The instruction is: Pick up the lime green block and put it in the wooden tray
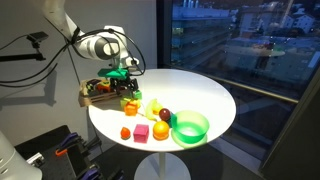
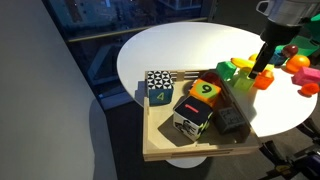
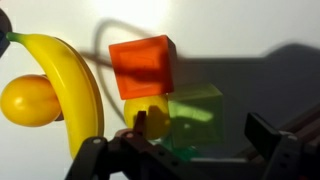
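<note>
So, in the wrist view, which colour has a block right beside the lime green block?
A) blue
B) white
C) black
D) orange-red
D: the orange-red block sits against the upper left corner of the lime green block, and the banana lies further to the left.

Lab-like office room, city lights at night through a tall window (image 1: 240, 40) beyond the fingers (image 2: 265, 58), round white table (image 1: 215, 95) beneath them, camera on a stand (image 1: 35, 38) by a plain wall.
</note>
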